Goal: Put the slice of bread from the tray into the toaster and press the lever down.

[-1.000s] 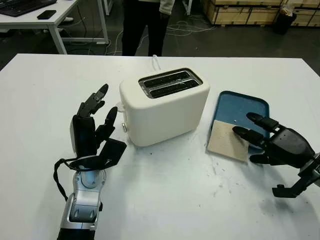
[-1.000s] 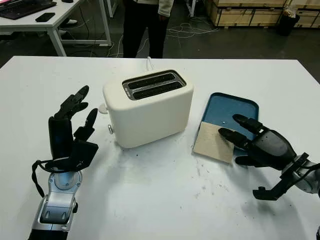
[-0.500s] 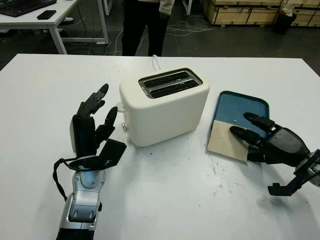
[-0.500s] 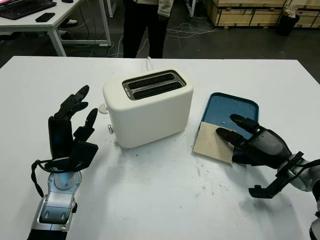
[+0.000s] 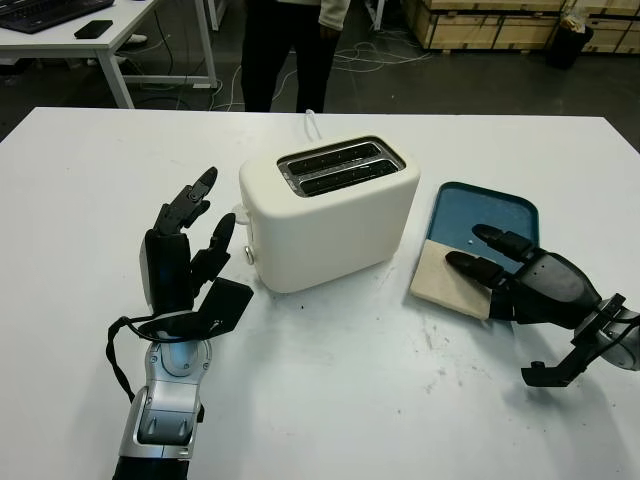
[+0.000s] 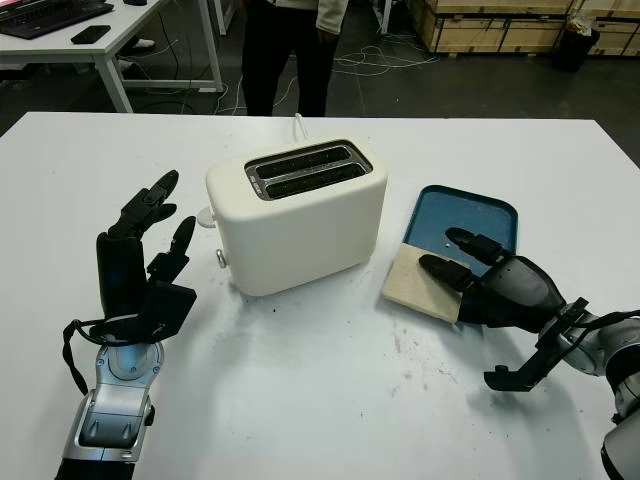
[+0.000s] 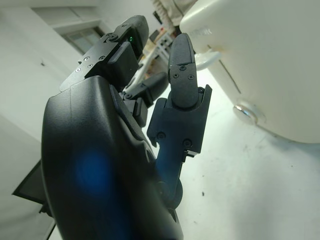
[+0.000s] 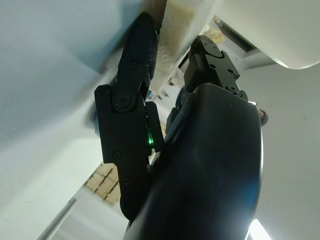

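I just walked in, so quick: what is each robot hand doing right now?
Left hand: open, raised beside the toaster, holding nothing.
Right hand: fingers over the bread at the tray; grip cannot be told.

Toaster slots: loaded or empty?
Empty: both slots of the toaster look dark, and the bread slice lies at the tray's near edge.

Your four cameras: two on the head, one at each wrist.
The two eye views look forward and down, sharing desk (image 5: 320,400), toaster (image 5: 330,215) and tray (image 5: 487,215). Your left wrist view sits tight behind the left hand (image 7: 120,150), facing the toaster; the right hugs the right hand (image 8: 200,150).
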